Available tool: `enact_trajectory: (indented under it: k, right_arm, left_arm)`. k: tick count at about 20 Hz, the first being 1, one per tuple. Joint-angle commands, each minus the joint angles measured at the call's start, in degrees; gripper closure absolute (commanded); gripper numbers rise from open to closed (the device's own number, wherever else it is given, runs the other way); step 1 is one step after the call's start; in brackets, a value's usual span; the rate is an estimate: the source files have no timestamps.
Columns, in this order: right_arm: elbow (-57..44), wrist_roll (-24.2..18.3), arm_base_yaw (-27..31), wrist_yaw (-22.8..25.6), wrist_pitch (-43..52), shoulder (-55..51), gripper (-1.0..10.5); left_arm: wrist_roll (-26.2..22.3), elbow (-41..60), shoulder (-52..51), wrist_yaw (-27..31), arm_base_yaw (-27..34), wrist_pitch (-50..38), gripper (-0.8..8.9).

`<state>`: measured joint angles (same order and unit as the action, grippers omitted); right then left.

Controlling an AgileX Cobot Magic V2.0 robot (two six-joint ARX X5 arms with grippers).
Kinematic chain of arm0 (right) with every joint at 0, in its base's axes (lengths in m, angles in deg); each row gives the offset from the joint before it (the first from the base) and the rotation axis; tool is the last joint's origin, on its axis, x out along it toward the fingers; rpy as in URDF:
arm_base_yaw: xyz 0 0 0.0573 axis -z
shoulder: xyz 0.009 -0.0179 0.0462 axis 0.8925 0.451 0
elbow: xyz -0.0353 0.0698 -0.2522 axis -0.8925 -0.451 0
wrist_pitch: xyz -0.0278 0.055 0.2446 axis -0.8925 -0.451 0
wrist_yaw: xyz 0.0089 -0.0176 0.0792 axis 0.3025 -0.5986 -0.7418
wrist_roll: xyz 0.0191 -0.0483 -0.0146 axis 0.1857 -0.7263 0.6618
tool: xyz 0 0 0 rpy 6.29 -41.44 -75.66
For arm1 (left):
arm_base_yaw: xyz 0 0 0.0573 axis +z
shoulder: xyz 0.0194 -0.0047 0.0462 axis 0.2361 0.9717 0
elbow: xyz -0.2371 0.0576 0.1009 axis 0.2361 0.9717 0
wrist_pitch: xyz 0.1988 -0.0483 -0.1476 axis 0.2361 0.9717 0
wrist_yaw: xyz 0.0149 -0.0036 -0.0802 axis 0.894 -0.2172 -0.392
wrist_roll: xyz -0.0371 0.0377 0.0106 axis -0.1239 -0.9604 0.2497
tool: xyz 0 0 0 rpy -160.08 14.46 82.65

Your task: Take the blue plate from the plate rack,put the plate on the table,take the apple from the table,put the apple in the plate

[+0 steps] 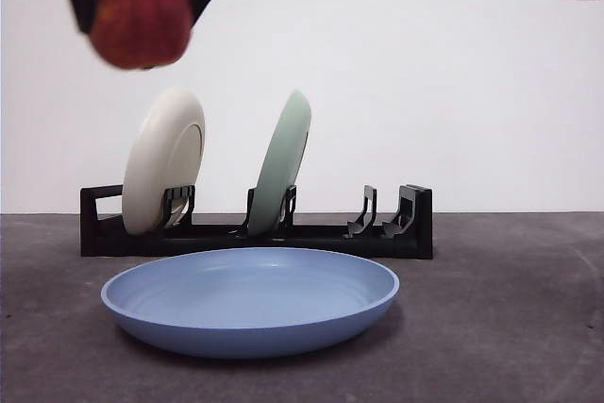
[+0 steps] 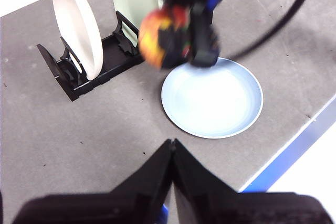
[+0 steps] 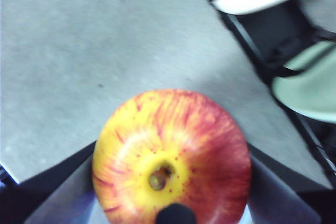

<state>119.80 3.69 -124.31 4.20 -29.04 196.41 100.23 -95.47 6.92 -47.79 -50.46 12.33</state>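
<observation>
Red and streaked with yellow-orange round its small brown stem pit, the apple (image 3: 172,156) sits clamped between the two black jaws of the right gripper (image 1: 142,2), one jaw pressed to each side of the fruit, stem pit facing the wrist camera. In the front view it hangs high in the air, well clear of everything under it, above the cream-white plate (image 1: 162,174) and off to one side of the blue plate (image 1: 250,301).

That blue plate lies flat on the table (image 1: 510,327), matte light blue with a raised rim, much wider than the apple, just in front of the plate rack (image 1: 415,228). Its whole hollow is bare. Bare grey table runs on either side of it; in the left wrist view its lower right rim lies near the table's edge (image 2: 294,145).

Behind, the black rack holds the cream-white plate and the pale green plate (image 1: 280,162) on edge, with its other slots free.

Away from the work, the left gripper (image 2: 172,148) hangs above open table with its jaws pressed together on nothing, the blue plate just beyond their tips.
</observation>
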Motion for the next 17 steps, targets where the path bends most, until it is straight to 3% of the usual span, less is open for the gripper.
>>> enact_trajectory:
  k: [1,4,10,12,17]
  right_arm:
    - [-4.3,-0.3,-0.4,0.5,1.1,-3.7,8.9]
    - [-21.1,0.0,-0.4,1.7,11.0,-14.4,8.9]
    - [-60.9,6.2,-0.3,0.8,40.3,-36.1,8.9]
    - [-69.7,8.8,-0.3,0.2,48.5,-39.2,8.9]
    - [-85.1,10.6,0.1,0.1,68.2,-39.1,8.9]
  left_arm:
    - [0.2,0.0,-0.3,0.2,0.2,-0.3,8.2]
    - [0.1,0.0,-0.3,0.4,0.2,-0.3,8.2]
    - [0.2,0.0,-0.3,3.1,0.2,-0.3,8.2]
    - [0.2,0.0,-0.3,3.2,0.2,-0.3,8.21]
    - [0.2,0.0,-0.1,3.2,0.2,-0.3,8.2]
